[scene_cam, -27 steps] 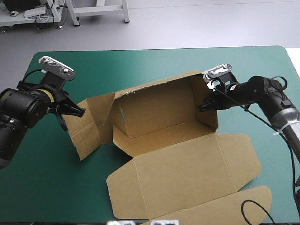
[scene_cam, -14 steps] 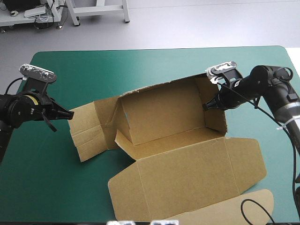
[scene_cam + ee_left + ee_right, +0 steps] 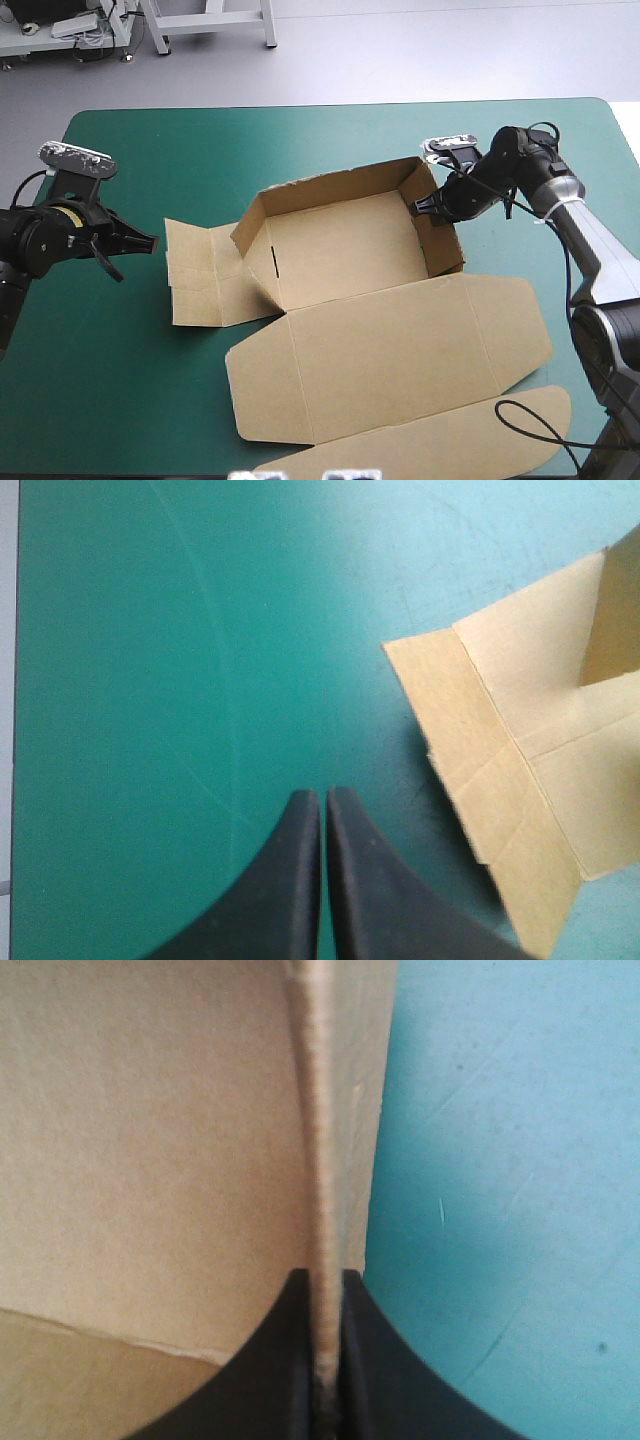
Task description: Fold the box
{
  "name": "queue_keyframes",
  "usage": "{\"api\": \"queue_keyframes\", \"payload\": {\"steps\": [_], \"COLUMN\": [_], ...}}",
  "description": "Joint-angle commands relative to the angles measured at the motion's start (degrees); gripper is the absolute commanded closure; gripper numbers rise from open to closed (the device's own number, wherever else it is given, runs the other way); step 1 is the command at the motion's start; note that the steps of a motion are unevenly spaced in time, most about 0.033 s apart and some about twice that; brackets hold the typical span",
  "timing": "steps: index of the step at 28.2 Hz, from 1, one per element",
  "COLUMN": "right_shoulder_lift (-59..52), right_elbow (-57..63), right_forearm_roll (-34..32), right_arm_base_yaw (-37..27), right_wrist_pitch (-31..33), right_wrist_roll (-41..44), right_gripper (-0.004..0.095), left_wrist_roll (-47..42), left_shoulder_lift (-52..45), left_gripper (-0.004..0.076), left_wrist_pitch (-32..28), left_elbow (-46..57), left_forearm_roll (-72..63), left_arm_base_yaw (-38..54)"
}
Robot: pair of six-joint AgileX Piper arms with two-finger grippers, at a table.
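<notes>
Two hands attend one brown box [image 3: 340, 250], which sits in the middle of the table [image 3: 200, 150]. Its walls are raised at the far side and at both ends, the left end wall leaning. Its lid [image 3: 390, 360] lies flat toward the near edge, and a side flap [image 3: 195, 275] sticks out above the teal-green cover [image 3: 120, 380] to the left. The right hand [image 3: 420, 205] is pinched all but closed on the top edge of the box's right end wall; in its wrist view the board's edge runs straight up between the black fingers [image 3: 285, 1360]. The left hand [image 3: 148, 241] has its fingers pressed together on nothing, over bare cover near the side flap and apart from it.
</notes>
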Motion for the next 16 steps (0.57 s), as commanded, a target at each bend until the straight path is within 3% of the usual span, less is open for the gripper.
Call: {"api": "queue_keyframes", "payload": {"steps": [1,6,8,10,16], "right_shoulder_lift": [0.9,1.3,1.3,1.3,-1.9], "right_elbow": [-0.5,-1.0,-2.2,-4.3,-8.0], "right_forearm_roll": [-0.1,-0.9,-0.6,-0.6,-0.9], "right_arm_base_yaw": [-0.2,-0.2,-0.2,-0.2,-0.2], "right_wrist_pitch": [5.4,5.2,6.9,9.8,9.5], "right_wrist_roll": [0.5,-0.1,-0.1,0.1,0.9], "right_gripper": [0.0926,0.0908,0.0854,0.0748,0.0391], "left_wrist_roll": [-0.8,-0.8,-0.8,-0.8,-0.8], "left_shoulder_lift": [-1.3,-1.3,-1.3,-1.3,-1.3], "left_gripper": [0.0717,0.0717,0.0717,0.0717,0.0717], "left_wrist_pitch": [-3.6,-3.6,-3.6,-3.6,-3.6], "left_elbow": [-1.3,-1.3,-1.3,-1.3,-1.3], "left_forearm_roll": [0.0,0.4,0.4,0.4,-0.3], "left_arm_base_yaw": [-0.1,-0.1,-0.1,-0.1,-0.1]}}
